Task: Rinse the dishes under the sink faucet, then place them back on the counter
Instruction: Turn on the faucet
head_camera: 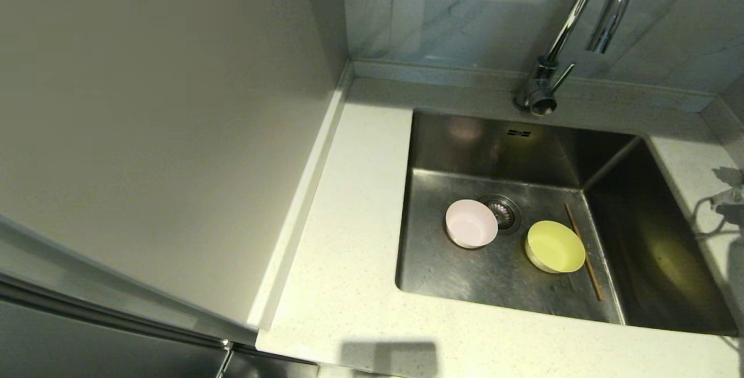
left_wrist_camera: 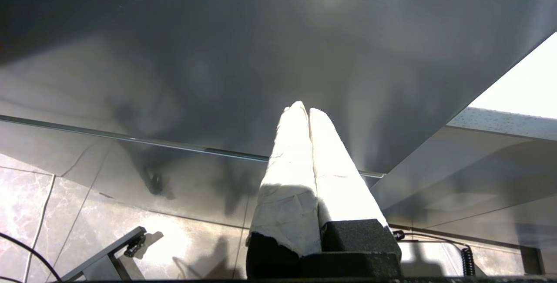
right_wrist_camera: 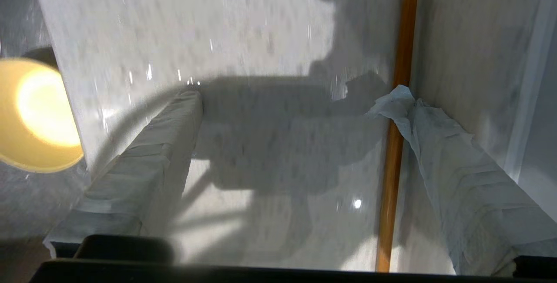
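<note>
Down in sink [head_camera: 442, 273], centre-right of head view: pink bowl, yellow-green bowl, chopstick.

Pink bowl [head_camera: 471, 223] sits upright, just beside round drain [head_camera: 503, 213]. Yellow-green bowl [head_camera: 555, 246] sits right of it, apart. One brown chopstick [head_camera: 584, 252] on basin floor along right wall, just beside yellow-green bowl; 2nd not made out. Faucet [head_camera: 572, 23] upper right, spout over basin. Counter [head_camera: 349, 232] wraps sink on left + front. R gripper [right_wrist_camera: 296, 96] fingers spread wide, chopstick running past one fingertip in wrist view, contact unclear; nothing pinched. L gripper [left_wrist_camera: 303, 111] pressed together, empty, by a dark panel [left_wrist_camera: 217, 56], off head view.
</note>
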Robot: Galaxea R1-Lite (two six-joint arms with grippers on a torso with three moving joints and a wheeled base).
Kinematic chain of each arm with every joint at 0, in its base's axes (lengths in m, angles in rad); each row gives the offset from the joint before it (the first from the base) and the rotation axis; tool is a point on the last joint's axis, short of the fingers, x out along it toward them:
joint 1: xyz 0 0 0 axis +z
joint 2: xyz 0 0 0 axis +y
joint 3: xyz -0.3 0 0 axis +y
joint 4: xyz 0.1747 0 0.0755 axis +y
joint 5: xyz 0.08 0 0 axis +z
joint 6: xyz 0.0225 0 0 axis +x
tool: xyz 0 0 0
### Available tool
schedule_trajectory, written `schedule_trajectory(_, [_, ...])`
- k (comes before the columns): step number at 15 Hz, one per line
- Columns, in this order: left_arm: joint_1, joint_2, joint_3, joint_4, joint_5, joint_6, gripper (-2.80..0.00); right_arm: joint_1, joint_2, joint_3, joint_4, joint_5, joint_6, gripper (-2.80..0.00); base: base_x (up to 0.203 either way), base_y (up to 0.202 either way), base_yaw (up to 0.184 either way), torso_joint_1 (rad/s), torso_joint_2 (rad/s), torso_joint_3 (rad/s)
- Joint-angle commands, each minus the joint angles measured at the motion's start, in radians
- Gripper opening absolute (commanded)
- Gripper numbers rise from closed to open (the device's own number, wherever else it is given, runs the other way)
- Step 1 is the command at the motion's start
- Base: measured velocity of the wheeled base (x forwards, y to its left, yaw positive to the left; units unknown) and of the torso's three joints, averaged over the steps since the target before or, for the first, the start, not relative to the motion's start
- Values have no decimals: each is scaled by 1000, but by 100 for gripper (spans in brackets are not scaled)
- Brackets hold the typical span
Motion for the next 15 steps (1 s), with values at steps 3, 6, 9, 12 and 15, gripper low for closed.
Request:
schedule_trajectory(3, [0, -3, 0, 0, 0, 0, -280, 2, -4, 5, 66, 2, -4, 0, 0, 0, 0, 0, 0, 0])
schedule_trajectory(6, [0, -3, 0, 0, 0, 0, -280, 3, -22, 5, 127, 2, -7, 0, 0, 0, 0, 0, 0, 0])
schedule_trajectory(9, [0, -3, 0, 0, 0, 0, -280, 5, -41, 4, 192, 2, -33, 0, 0, 0, 0, 0, 0, 0])
schedule_trajectory(12, [0, -3, 0, 1, 0, 0, -280, 16, -59, 5, 282, 4, -53, 0, 0, 0, 0, 0, 0, 0])
schedule_trajectory(15, [0, -3, 0, 0, 0, 0, -280, 26, -77, 5, 348, 9, -55, 0, 0, 0, 0, 0, 0, 0])
